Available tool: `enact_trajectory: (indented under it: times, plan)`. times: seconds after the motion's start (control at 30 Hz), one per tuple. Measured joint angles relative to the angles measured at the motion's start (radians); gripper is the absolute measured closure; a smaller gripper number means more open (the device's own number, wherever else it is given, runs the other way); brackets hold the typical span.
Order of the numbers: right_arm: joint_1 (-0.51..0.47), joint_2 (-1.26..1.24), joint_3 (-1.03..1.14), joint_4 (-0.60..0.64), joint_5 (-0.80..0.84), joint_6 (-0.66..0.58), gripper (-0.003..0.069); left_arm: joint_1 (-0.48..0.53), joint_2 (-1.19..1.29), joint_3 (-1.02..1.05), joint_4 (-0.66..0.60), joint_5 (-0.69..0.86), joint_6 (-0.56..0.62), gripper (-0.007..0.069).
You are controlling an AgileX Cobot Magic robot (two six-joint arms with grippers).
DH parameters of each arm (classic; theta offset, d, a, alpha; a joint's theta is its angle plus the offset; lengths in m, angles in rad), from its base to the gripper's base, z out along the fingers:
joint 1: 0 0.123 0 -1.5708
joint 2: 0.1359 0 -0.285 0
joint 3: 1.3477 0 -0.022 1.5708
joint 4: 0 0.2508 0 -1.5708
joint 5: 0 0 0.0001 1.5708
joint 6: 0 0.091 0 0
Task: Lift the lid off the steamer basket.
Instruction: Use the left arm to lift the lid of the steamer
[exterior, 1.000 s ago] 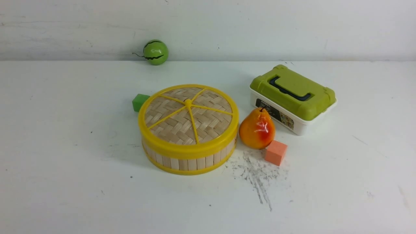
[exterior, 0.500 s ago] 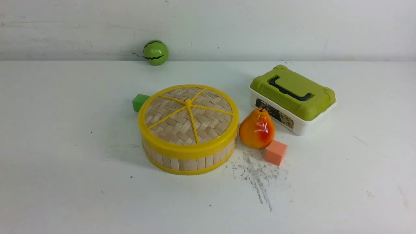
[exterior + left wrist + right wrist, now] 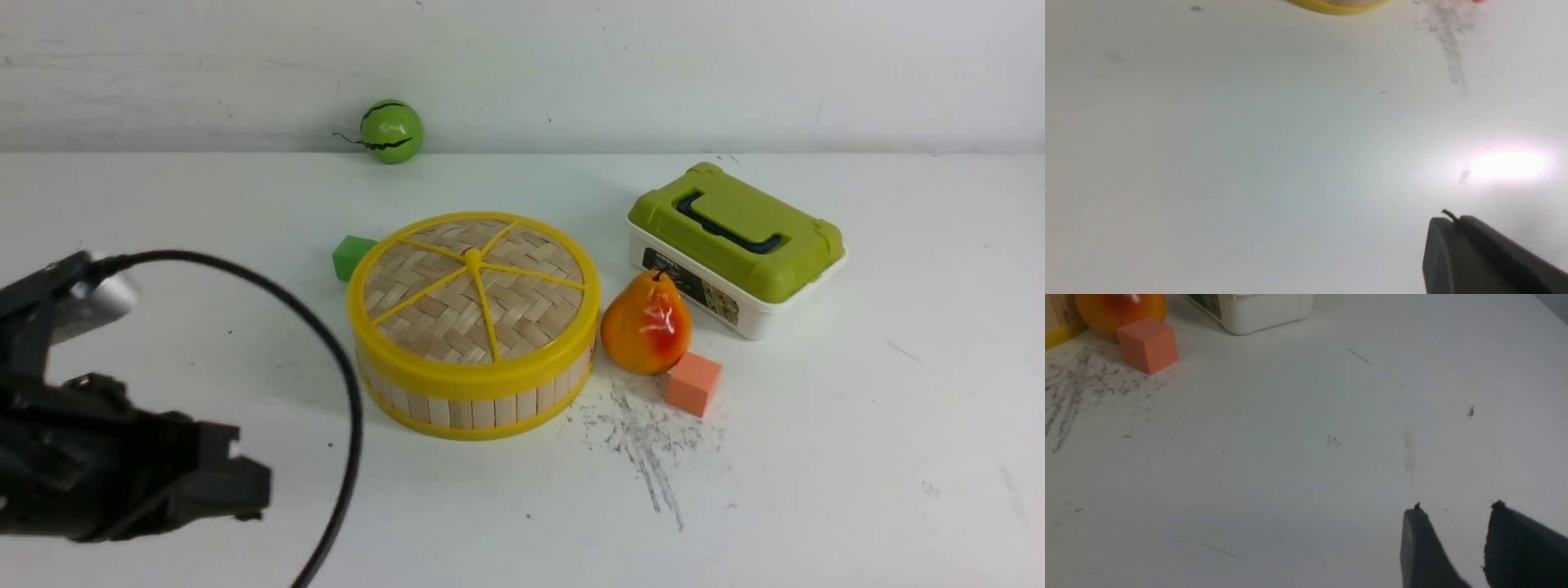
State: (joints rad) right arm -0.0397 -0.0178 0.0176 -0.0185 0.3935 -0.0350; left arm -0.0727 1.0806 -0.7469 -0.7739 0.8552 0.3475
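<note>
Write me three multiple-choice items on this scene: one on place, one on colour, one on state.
1. Where is the pear?
A) behind the watermelon
B) between the steamer basket and the lunch box
C) on the steamer lid

2. What colour is the block touching or nearly touching the pear?
A) orange-pink
B) green
C) blue

3. How is the left pincer?
A) wide open
B) shut on the lid
C) shut, holding nothing

Key:
1 B: the pear sits between the basket and the box.
2 A: the block by the pear is orange-pink.
3 C: the left pincer's fingers meet, with nothing between them.
</note>
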Motion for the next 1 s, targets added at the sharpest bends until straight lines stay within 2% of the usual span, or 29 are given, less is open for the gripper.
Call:
enact_trajectory:
  times: [0.1,0.23,0.37,0.5,0.57,0.6,0.73,0.77,0.83,1.0]
  plan:
    - [0.0,0.0,0.0,0.0,0.0,0.0,0.0419,0.0,0.108,-0.079,-0.146,0.043,0.074,0.0637]
    - [0.0,0.0,0.0,0.0,0.0,0.0,0.0419,0.0,0.235,-0.195,-0.208,0.112,0.089,0.0637]
    - [0.0,0.0,0.0,0.0,0.0,0.0,0.0419,-0.005,0.344,-0.312,-0.197,0.225,0.075,0.0637]
    - [0.0,0.0,0.0,0.0,0.0,0.0,0.0419,-0.054,0.4,-0.407,-0.125,0.24,0.02,0.0637]
    - [0.0,0.0,0.0,0.0,0.0,0.0,0.0419,-0.138,0.449,-0.508,-0.017,0.226,-0.054,0.0637]
    - [0.0,0.0,0.0,0.0,0.0,0.0,0.0419,-0.144,0.457,-0.516,0.005,0.225,-0.06,0.0637]
    - [0.0,0.0,0.0,0.0,0.0,0.0,0.0419,-0.274,0.575,-0.712,0.28,0.216,-0.251,0.0637]
    - [0.0,0.0,0.0,0.0,0.0,0.0,0.0419,-0.283,0.581,-0.721,0.292,0.216,-0.269,0.0637]
    - [0.0,0.0,0.0,0.0,0.0,0.0,0.0419,-0.325,0.647,-0.832,0.427,0.215,-0.354,0.0637]
    - [0.0,0.0,0.0,0.0,0.0,0.0,0.0419,-0.371,0.764,-0.993,0.608,0.184,-0.395,0.0636]
